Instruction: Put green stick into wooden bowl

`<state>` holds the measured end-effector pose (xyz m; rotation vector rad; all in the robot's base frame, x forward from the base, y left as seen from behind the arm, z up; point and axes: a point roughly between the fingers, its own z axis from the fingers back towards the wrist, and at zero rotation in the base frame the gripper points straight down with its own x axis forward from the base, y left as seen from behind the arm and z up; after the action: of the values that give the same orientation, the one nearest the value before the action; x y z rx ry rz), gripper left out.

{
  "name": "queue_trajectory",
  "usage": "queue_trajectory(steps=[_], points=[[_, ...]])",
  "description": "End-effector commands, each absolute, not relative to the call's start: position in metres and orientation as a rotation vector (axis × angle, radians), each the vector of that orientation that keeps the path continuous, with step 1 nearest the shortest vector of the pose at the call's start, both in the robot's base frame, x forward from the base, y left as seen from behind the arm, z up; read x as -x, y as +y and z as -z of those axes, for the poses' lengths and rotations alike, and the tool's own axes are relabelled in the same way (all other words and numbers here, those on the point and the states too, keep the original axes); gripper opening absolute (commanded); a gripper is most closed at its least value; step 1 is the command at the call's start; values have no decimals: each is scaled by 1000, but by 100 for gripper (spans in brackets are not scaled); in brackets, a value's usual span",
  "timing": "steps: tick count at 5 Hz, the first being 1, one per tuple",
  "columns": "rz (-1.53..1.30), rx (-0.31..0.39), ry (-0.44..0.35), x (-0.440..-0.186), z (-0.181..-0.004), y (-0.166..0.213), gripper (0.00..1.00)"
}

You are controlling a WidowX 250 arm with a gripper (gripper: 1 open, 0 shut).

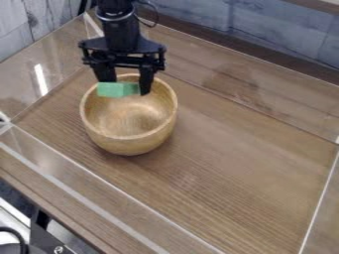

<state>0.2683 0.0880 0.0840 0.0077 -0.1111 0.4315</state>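
The wooden bowl [130, 119], round and light tan, stands on the table left of centre. My gripper [123, 79] points straight down over the bowl's far-left rim. The green stick [117, 89] hangs at its fingertips, held between the black fingers [102, 73] just above the bowl's inner wall. It covers the left fingertip. The bowl's inside looks empty below it.
Clear acrylic walls [159, 193] enclose the wooden tabletop [239, 139] at the front and on the right side. A tiled wall [265, 30] rises behind the table.
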Motion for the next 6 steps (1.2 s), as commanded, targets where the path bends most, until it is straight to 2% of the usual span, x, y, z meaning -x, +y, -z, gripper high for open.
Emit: queue_trajectory(steps=[1, 2, 3, 4, 6], points=[[-457, -15, -167, -282, -90, 96, 100], [-485, -18, -161, -280, -79, 107, 100], [-515, -22, -156, -277, -68, 119, 0], [-478, -9, -154, -285, -67, 118, 100], [-404, 17, -151, -301, -68, 113, 100]])
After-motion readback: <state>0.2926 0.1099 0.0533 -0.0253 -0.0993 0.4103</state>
